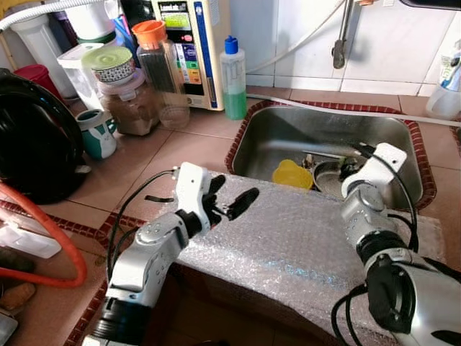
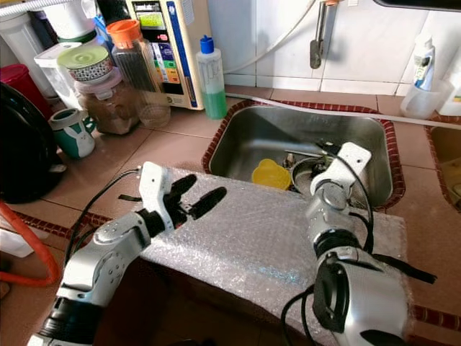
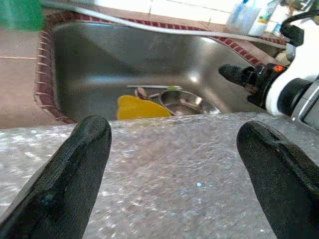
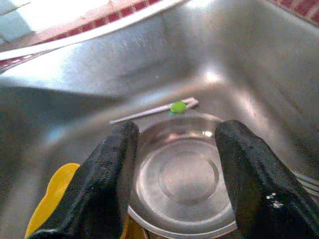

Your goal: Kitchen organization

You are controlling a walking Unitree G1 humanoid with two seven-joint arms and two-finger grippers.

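Note:
A steel bowl (image 4: 184, 179) lies in the steel sink (image 1: 288, 130), beside a yellow plastic piece (image 1: 292, 174). Behind the bowl lies a thin utensil with a green bit (image 4: 178, 106). My right gripper (image 4: 177, 132) reaches down into the sink and hangs open above the bowl, holding nothing. A sheet of bubble wrap (image 1: 288, 238) covers the counter in front of the sink. Over its left part my left gripper (image 1: 232, 196) hovers open and empty, pointing toward the sink.
A green soap bottle (image 1: 233, 79) stands at the sink's back left corner. Jars (image 1: 133, 101), a teal mug (image 1: 97, 133) and a black appliance (image 1: 32, 144) crowd the left counter. An orange hose (image 1: 65, 238) loops at the left. A faucet (image 1: 338, 43) hangs above the sink.

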